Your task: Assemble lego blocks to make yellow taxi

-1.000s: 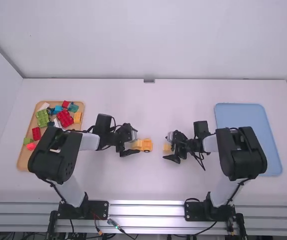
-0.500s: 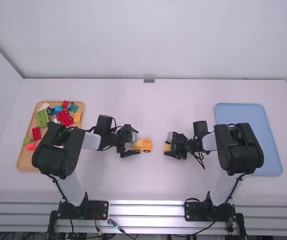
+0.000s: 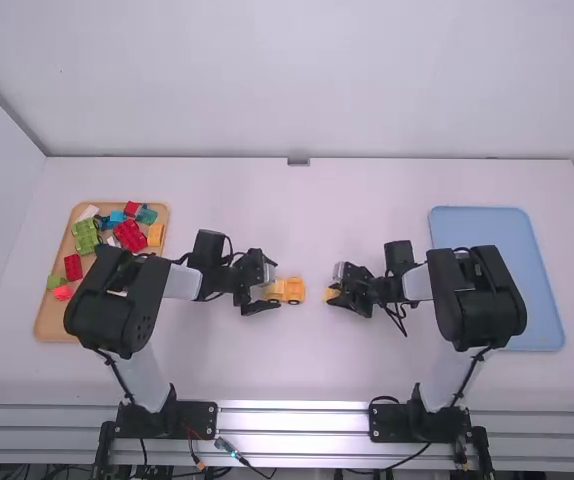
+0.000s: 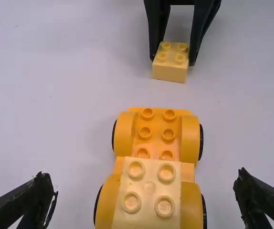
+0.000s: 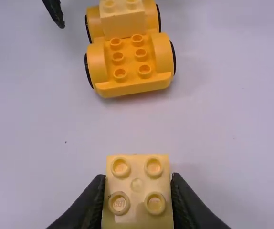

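Note:
In the high view my left gripper (image 3: 267, 290) is around the rear of the orange car base (image 3: 293, 290), and my right gripper (image 3: 339, 292) stands to its right at a small yellow block (image 3: 330, 295). The left wrist view has my left gripper (image 4: 144, 195) open, a finger on either side of the car base (image 4: 156, 129), touching neither. A pale yellow block (image 4: 149, 188) is stacked on one end of the base. In the right wrist view my right gripper (image 5: 138, 191) is shut on the other pale yellow block (image 5: 137, 183), studs up, apart from the car.
At the left stands a wooden tray (image 3: 49, 318) with several colored blocks, including a green block (image 3: 85, 236) and a red block (image 3: 130, 236). A blue tray (image 3: 497, 270) lies at the right.
My right gripper has closed on its yellow block, and the two have shifted slightly left toward the car. The left arm came down a little at first; the car base has stayed put.

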`<act>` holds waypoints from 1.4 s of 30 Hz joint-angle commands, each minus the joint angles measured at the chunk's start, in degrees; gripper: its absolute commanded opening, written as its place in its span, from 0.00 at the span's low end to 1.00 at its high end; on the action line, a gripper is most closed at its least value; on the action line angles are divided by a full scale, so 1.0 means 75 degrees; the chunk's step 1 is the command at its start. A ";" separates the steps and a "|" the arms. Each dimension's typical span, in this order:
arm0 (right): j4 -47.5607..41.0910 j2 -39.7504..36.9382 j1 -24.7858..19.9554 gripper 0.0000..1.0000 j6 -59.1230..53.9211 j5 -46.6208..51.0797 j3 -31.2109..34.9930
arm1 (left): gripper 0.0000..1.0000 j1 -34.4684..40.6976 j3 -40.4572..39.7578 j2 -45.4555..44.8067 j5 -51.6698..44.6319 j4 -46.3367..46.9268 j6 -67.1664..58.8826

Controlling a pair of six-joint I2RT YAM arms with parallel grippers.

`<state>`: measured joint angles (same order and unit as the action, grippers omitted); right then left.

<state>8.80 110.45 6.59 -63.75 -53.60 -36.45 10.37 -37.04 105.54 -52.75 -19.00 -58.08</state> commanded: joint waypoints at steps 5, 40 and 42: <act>-0.0192 0.0102 0.0023 0.22 0.0096 -0.0583 -0.0452 | 0.99 0.0152 -0.0111 0.0326 -0.0093 -0.0277 -0.0175; -0.1008 0.0102 0.1955 0.22 0.0787 0.0219 -0.1786 | 0.67 0.0632 -0.1154 0.1352 0.0560 0.0481 -0.0017; -0.0991 0.0102 0.2025 0.22 0.0784 0.0344 -0.1786 | 0.66 0.0632 -0.1154 0.1352 0.0557 0.0580 -0.0122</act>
<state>1.39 110.48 21.43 -58.39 -51.70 -48.95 15.16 -45.06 114.91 -50.17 -15.42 -58.13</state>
